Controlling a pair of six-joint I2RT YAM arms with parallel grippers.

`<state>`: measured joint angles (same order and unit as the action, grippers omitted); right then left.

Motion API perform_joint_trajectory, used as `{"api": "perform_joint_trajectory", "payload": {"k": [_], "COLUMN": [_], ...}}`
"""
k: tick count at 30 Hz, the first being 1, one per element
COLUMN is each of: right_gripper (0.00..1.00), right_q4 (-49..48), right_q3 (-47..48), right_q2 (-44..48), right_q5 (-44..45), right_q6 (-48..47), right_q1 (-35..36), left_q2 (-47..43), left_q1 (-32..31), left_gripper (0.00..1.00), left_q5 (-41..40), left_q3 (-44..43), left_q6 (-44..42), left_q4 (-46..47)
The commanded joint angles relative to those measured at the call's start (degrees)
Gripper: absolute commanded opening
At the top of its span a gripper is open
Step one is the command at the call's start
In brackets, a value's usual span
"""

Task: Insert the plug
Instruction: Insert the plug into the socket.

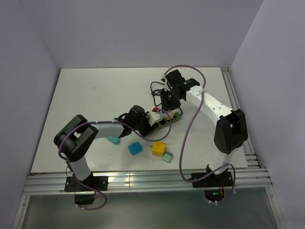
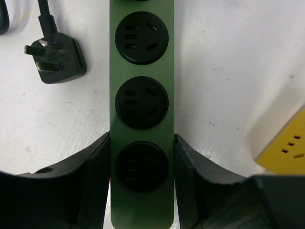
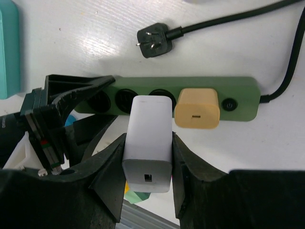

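Right wrist view: the right gripper (image 3: 147, 164) pinches the white plug (image 3: 150, 119) over the green power strip (image 3: 240, 93). A tan adapter (image 3: 197, 109) sits seated at the plug's 3 o'clock. The left gripper (image 2: 142, 162) clamps the strip's end.

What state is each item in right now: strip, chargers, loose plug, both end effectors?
Green power strip: flat on the table, near end clamped.
Left end effector: shut on the green power strip.
White charger: gripped, at the strip beside the tan charger; seating not visible.
Right end effector: shut on the white charger.
Tan charger: plugged in, next to the switch.
Black plug: unplugged, lying loose.
Yellow adapter: loose on the table.
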<state>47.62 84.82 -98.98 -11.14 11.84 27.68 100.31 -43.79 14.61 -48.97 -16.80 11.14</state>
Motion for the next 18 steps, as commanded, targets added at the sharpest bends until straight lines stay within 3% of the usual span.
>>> {"api": "perform_joint_trajectory", "payload": {"k": [1,18], "right_gripper": [0.00,0.00], "right_q4": [1.8,6.1], "right_q3": [4.0,7.7], "right_q2": [-1.1,-7.4], "right_q5": [0.6,2.0], "right_q6": [-1.8,-3.8], "right_q1": [0.7,3.0], "left_q2": [-2.2,-2.6], "left_q1": [-1.6,-1.5], "left_gripper": [0.00,0.00], "left_q5": [5.9,7.8], "left_q3": [1.4,3.4], "left_q6": [-2.7,-2.4], "left_q4": [2.4,6.2]}}
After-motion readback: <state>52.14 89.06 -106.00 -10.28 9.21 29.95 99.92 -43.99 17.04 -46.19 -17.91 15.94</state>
